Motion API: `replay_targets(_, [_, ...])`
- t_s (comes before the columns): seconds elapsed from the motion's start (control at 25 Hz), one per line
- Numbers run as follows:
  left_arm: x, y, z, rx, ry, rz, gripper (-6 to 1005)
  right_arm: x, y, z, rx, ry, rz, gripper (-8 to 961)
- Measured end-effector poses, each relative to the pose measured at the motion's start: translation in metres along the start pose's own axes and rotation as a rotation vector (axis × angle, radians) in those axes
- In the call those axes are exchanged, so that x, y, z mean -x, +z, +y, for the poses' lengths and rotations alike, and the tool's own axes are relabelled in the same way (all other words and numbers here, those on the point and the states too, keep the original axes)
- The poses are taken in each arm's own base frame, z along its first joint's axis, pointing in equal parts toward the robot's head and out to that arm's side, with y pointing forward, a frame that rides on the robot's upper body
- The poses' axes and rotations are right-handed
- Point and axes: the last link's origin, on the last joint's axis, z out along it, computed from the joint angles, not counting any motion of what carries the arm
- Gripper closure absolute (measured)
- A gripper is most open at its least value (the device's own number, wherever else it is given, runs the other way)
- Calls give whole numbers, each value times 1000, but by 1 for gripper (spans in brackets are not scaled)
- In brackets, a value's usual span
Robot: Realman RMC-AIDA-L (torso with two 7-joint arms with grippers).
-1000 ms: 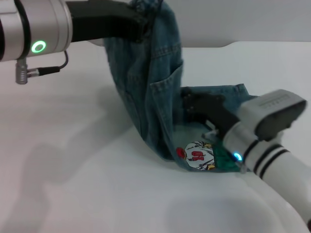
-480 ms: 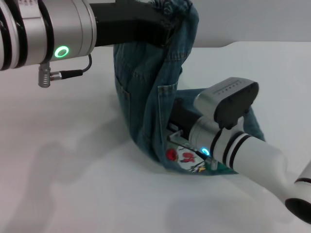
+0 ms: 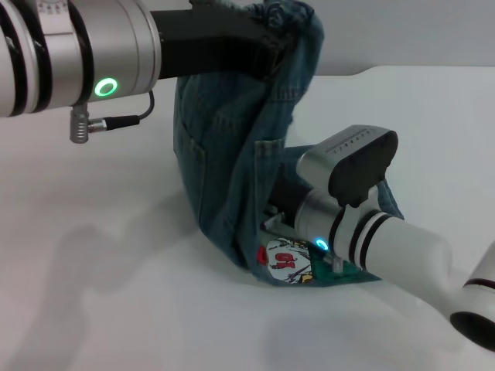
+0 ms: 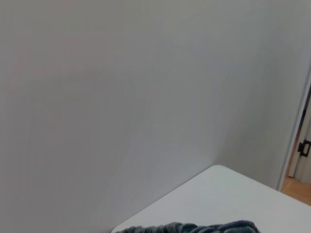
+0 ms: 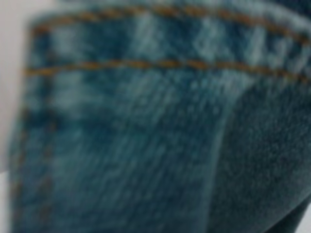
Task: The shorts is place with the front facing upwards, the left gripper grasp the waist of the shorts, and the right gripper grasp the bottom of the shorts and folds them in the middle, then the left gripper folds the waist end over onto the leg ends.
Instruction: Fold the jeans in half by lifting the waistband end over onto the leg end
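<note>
The blue-green denim shorts [image 3: 224,178] hang in a tall drape from the left gripper [image 3: 267,50], which is shut on the ruffled waist [image 3: 294,19] high above the table. The lower part lies folded on the table, its cartoon print [image 3: 282,259] showing at the near edge. The right gripper [image 3: 282,202] is low, pushed in against the hanging cloth from the right, its tip hidden behind denim. The right wrist view is filled by denim with a stitched hem [image 5: 146,63]. The left wrist view catches only an edge of the waist [image 4: 194,227].
The white table [image 3: 116,294] spreads bare to the left and front of the shorts. The right arm's white forearm [image 3: 410,259] lies across the table at the lower right. A pale wall [image 4: 121,97] stands behind the table.
The left gripper has carried the waist a little to the right. The right arm has swung left and pushed in against the shorts, and the fold with the print has slid left.
</note>
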Motion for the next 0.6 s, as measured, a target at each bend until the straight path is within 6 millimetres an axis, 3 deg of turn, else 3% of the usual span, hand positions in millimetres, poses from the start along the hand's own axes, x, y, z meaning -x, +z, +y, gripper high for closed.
replay_targets(0.2, [0,3,2,18,1,15,900,-8,-7,-19,-61,39,10,955])
replay_targets(0.6, [4,4,1,21,-4,4,901,-25,-47,-72,-256,146,-73,954])
